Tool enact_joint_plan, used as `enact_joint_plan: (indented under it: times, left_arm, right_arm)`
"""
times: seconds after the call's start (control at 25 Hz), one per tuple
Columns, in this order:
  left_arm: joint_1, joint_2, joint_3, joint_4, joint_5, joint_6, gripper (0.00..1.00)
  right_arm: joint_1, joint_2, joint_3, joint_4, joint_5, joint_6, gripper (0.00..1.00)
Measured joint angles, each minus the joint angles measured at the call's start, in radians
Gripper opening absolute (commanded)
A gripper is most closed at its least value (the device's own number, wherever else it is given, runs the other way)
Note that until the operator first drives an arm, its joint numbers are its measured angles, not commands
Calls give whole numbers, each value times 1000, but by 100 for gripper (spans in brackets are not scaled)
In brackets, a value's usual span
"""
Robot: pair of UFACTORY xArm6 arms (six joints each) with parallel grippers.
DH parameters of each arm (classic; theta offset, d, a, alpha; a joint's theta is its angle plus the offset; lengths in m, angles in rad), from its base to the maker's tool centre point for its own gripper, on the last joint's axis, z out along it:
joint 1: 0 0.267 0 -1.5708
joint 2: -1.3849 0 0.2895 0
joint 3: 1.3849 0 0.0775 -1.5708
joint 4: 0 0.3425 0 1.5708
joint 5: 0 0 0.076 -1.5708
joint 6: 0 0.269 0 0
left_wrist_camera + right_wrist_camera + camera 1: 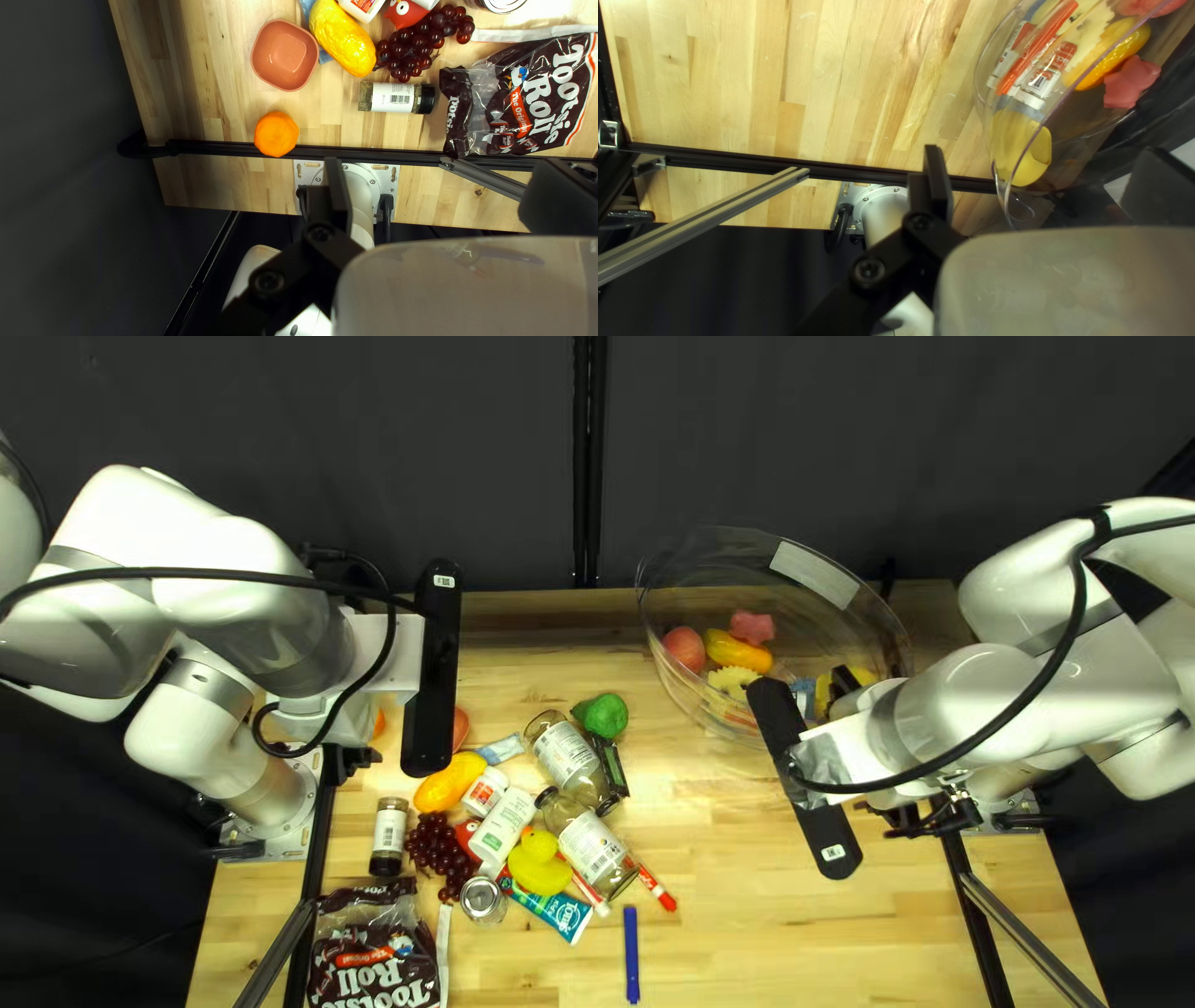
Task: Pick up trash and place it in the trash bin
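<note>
My left gripper [354, 762] hangs over the table's left side, and in its wrist view the left gripper [443, 190] is open and empty, beside a spice jar [392, 98] and a crinkled brown candy bag [529, 99]. At the right, my right gripper [927, 815] is near the clear bin [697, 691]; the right gripper [1042, 180] stands open and empty in its wrist view. Two glass jars [569, 754], a white bottle [503, 824], a can [482, 900], a toothpaste tube [563, 914] and a black wrapper [610, 772] lie mid-table. Toy food and markers fill part of the bin.
Among the pile are a yellow duck [539, 864], grapes [438, 849], a yellow mango-like toy [449, 782] and green pepper-like toy [606, 714]. A pink bowl [284, 55] and orange toy [276, 134] sit near the left rail. A blue marker [631, 955] lies at the front.
</note>
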Motion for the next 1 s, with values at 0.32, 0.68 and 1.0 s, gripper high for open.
enact_joint_plan:
  times: [0.32,0.68,1.0]
  left_arm:
    - [0,0,0,0,0,0,100]
    - [-1,2,17,-3,-18,-5,100]
    - [-10,41,91,-11,-180,41,100]
  right_arm:
    - [5,-4,-5,-11,7,0,100]
    - [32,-133,-7,-41,127,74,100]
    - [65,-240,-82,-59,321,167,100]
